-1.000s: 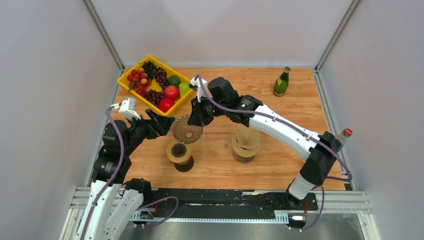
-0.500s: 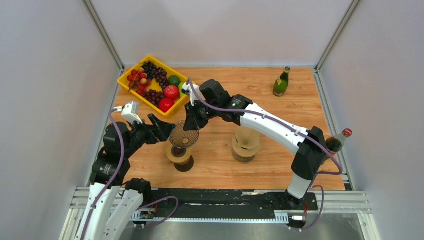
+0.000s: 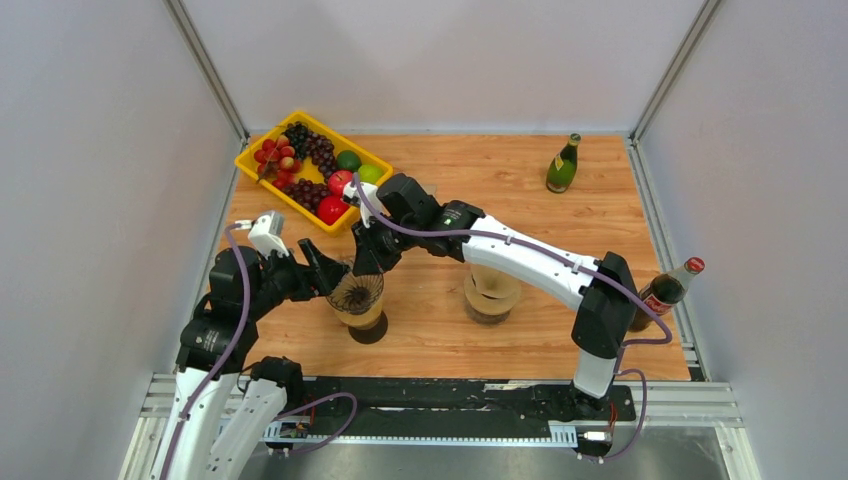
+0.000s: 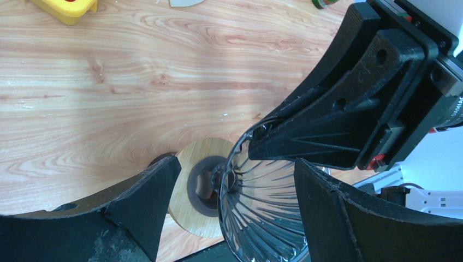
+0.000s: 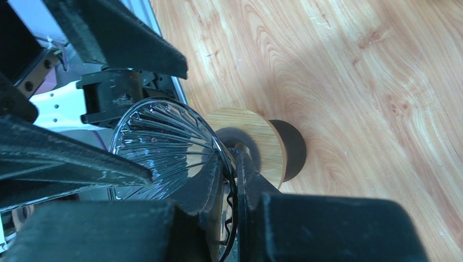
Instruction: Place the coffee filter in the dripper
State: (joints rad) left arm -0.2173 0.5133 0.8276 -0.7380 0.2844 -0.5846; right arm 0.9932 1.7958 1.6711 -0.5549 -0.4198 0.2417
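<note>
**Down comes the dripper [image 3: 357,293] onto its wooden base [image 4: 183,213]**

We moved it toward the lower left of the top view. Our right gripper [image 5: 232,164] pinches its rim. Our left gripper [image 4: 236,164] is spread wide around it. The coffee filters [image 3: 490,295] sit mid-frame, not in yet. Letting go crooked could tip the glass.

Left gripper [image 4: 235,169] fingers stand apart at the lower corners. Dripper [image 4: 262,213] sits between them, lower centre, over a wooden base [image 4: 183,210]. Right gripper [image 4: 255,143] enters from upper right, clamped on the dripper's rim. Yellow tray [image 4: 65,6] corner, upper left.
</note>
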